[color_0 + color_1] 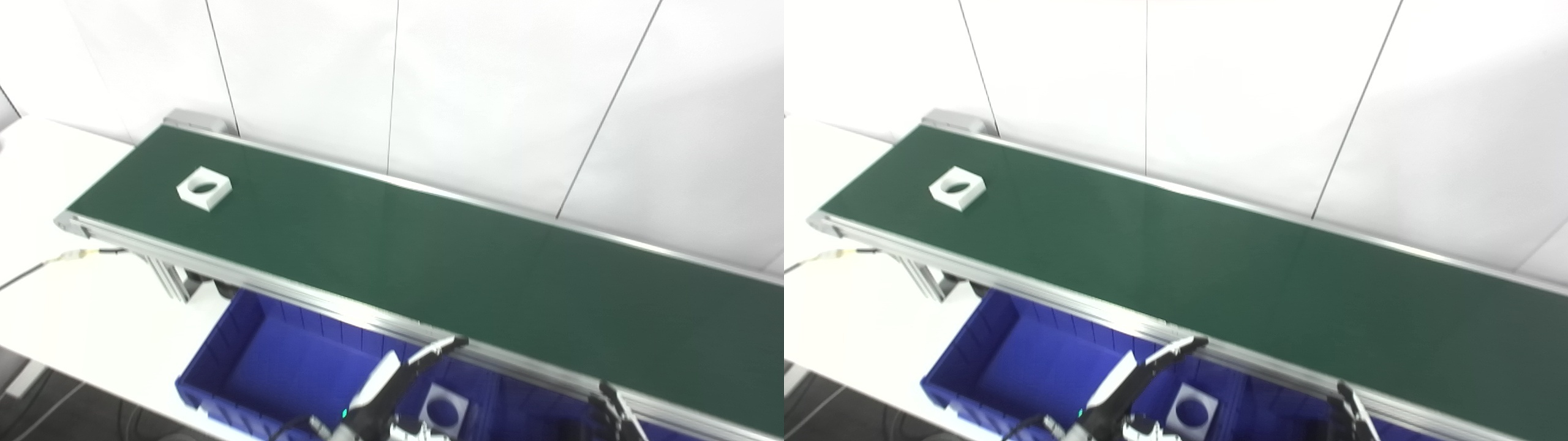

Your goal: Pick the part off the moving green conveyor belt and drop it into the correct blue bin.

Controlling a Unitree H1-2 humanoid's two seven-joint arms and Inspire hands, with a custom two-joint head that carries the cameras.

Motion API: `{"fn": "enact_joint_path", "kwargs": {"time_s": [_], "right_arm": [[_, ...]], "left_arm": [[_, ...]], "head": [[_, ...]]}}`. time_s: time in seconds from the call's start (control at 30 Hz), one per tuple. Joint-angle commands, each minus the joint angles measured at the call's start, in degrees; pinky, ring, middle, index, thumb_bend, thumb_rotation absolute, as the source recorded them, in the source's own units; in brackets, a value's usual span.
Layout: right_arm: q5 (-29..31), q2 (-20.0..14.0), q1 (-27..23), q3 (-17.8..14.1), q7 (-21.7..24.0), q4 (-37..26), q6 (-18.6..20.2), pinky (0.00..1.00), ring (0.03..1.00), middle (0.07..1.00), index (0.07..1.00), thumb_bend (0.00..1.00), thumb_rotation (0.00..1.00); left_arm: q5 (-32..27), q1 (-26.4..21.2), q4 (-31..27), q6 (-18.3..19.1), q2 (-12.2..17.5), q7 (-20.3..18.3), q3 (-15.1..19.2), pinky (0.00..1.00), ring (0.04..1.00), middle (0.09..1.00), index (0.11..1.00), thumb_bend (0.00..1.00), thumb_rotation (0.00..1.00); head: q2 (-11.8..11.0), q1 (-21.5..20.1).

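At about ten o'clock in the view, a white square part (204,188) with a round hole lies flat on the green conveyor belt (429,263), near its left end and well apart from both hands. Below it the white counter (73,306) carries a blue bin (245,355) tucked under the belt's near rail. At six o'clock the left robot hand (398,383) hangs over the bin holding nothing, fingers spread. Just beside it a second white part (444,410) already lies in a bin. At five o'clock only the fingertips of the right robot hand (612,410) show; I cannot tell its state. The likely risk is timing: the belt could shift the part before a reach arrives, so the fingers could close on nothing or knock it askew.
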Motion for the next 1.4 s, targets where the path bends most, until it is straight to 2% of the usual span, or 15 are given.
{"fn": "enact_joint_path", "kwargs": {"time_s": [0.0, 0.1, 0.3, 0.5, 0.63, 0.83, 0.97, 1.17, 1.37], "right_arm": [[0.86, 0.02, -0.51, -0.32, -0.27, -0.64, -3.62, 0.86, 0.899, 0.917, 0.968, 0.78, 0.00], [0.62, 0.15, -0.59, -0.21, -0.45, 0.15, -4.56, 0.86, 0.898, 0.914, 0.969, 0.78, 0.00], [0.06, 0.68, -1.22, -0.13, -1.14, 3.16, -7.39, 0.86, 0.890, 0.905, 0.961, 0.80, 0.00], [1.17, 0.66, -1.46, -0.20, -0.30, 4.13, -6.97, 0.88, 0.899, 0.914, 0.979, 0.81, 0.00], [1.17, 0.67, -1.61, -0.18, 0.06, 3.59, -5.77, 0.89, 0.900, 0.917, 0.991, 0.81, 0.00], [1.45, 0.66, -1.82, -0.20, 0.11, 4.09, -6.56, 0.90, 0.901, 0.916, 0.994, 0.82, 0.00], [1.97, 0.66, -1.69, -0.23, 0.36, 3.69, -5.72, 0.91, 0.908, 0.921, 0.995, 0.81, 0.00], [2.35, 0.81, -2.19, -0.18, 0.28, 4.63, -6.81, 0.91, 0.906, 0.917, 0.988, 0.82, 0.00], [1.94, 1.05, -2.75, 0.04, 0.03, 5.70, -7.40, 0.90, 0.896, 0.910, 0.979, 0.83, 0.00]], "left_arm": [[-0.56, -1.23, -0.54, -2.11, 0.49, 1.36, -0.37, 0.87, 0.905, 0.925, 0.908, 0.89, 0.38], [-0.91, -1.56, 0.07, -2.11, 0.70, 2.20, -0.96, 0.88, 0.910, 0.924, 0.904, 0.89, 0.38], [-1.47, -2.77, 2.53, -2.12, 1.53, 4.93, -2.98, 0.89, 0.912, 0.919, 0.895, 0.90, 0.37], [-2.08, -3.92, 4.10, -2.12, 2.53, 6.77, -5.02, 0.83, 0.884, 0.903, 0.887, 0.91, 0.36], [-1.78, -4.85, 5.16, -2.12, 3.16, 8.85, -6.49, 0.83, 0.879, 0.896, 0.878, 0.92, 0.36], [-2.78, -5.37, 5.42, -2.12, 3.70, 9.86, -7.72, 0.82, 0.874, 0.890, 0.871, 0.93, 0.36], [-3.26, -5.56, 5.40, -2.12, 3.63, 10.63, -8.02, 0.82, 0.871, 0.889, 0.868, 0.94, 0.36], [-8.97, -5.15, 4.30, -2.12, 2.49, 8.07, -6.28, 0.77, 0.874, 0.905, 0.874, 0.94, 0.37], [-8.47, -5.53, 0.53, -2.11, 2.88, 7.62, -4.74, 0.76, 0.872, 0.906, 0.870, 0.95, 0.38]], "head": [[-0.73, -0.14], [-1.80, -0.32], [-6.36, 0.07], [-8.48, 0.08], [-8.85, 0.05], [-8.84, -0.11], [-8.98, -0.12], [-8.76, 0.39], [-9.10, 0.42]]}}
